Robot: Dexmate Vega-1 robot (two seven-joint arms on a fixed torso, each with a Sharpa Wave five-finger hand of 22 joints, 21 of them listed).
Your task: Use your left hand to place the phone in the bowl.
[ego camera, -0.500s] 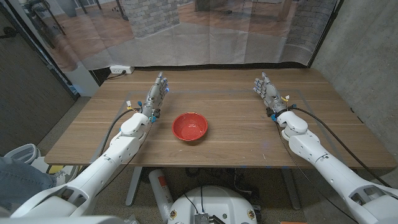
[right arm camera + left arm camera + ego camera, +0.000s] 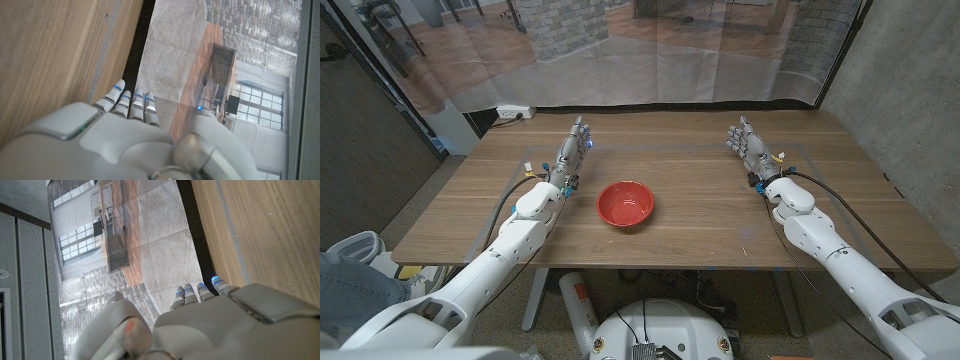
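Red bowl (image 2: 625, 204) upright, mouth up, round so no long axis, on the wooden table (image 2: 700, 215). Left hand (image 2: 571, 155) just left of the bowl, right hand (image 2: 750, 146) well right of it. Both empty, fingers straight, close together, pointing away from the bowl toward the far edge.

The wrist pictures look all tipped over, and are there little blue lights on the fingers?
Yes. In the left wrist view, the camera is turned, so the table sits tilted beside the hanging printed backdrop; small blue lights glow on the left hand fingertips. In the right wrist view, same tilt, same blue dots on the right hand. The head view is level and sharp.
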